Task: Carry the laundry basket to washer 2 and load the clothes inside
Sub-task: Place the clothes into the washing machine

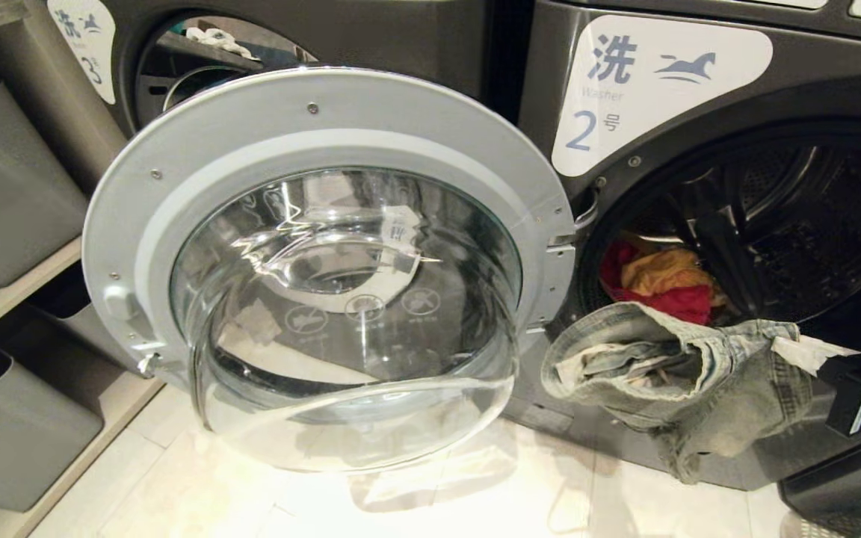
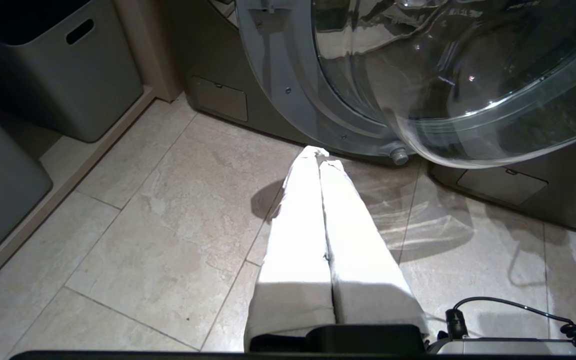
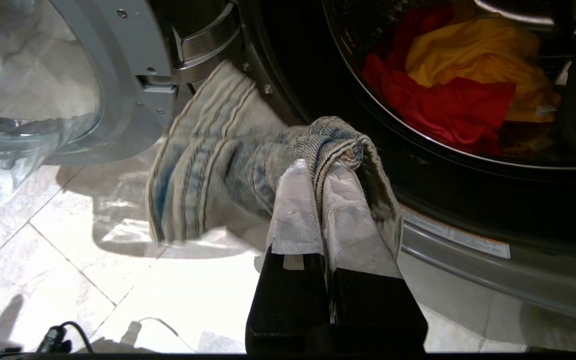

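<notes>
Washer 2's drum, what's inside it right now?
Inside washer 2 lie a red garment and a yellow garment heaped on it. The jeans hang outside, clamped in the right pincer. Anything under the heap is hidden.

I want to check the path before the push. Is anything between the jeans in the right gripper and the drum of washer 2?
Nothing visible blocks it. The right gripper holds the jeans before washer 2; its door is swung aside, left.
</notes>
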You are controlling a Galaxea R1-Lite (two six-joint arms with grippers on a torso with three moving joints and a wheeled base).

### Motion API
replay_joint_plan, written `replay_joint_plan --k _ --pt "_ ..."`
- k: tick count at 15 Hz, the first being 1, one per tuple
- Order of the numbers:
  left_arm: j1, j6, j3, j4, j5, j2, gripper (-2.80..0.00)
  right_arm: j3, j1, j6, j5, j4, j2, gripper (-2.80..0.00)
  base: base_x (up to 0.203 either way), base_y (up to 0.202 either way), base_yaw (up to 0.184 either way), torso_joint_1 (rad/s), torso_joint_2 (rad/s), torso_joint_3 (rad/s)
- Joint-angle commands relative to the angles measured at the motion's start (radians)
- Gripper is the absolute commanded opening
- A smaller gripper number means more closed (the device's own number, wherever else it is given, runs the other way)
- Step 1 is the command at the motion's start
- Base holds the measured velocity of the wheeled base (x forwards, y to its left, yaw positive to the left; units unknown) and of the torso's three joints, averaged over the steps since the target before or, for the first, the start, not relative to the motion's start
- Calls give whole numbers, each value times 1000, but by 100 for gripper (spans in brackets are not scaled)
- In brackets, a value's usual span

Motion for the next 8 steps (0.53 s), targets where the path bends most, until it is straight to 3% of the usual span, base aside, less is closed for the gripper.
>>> replay_joint_plan --k 1,4,8 --pt "0 0 11 0 0 0 -280 -5 0 -11 0 -14 37 -280 0 0 0 0 0 0" --pt "0 0 11 -1 0 0 -280 -4 0 -31 -55 -165 165 -280 0 0 0 0 0 0" --pt "0 0 11 -1 0 0 -280 -9 0 -56 -137 -524 463 -280 0 0 0 0 0 0"
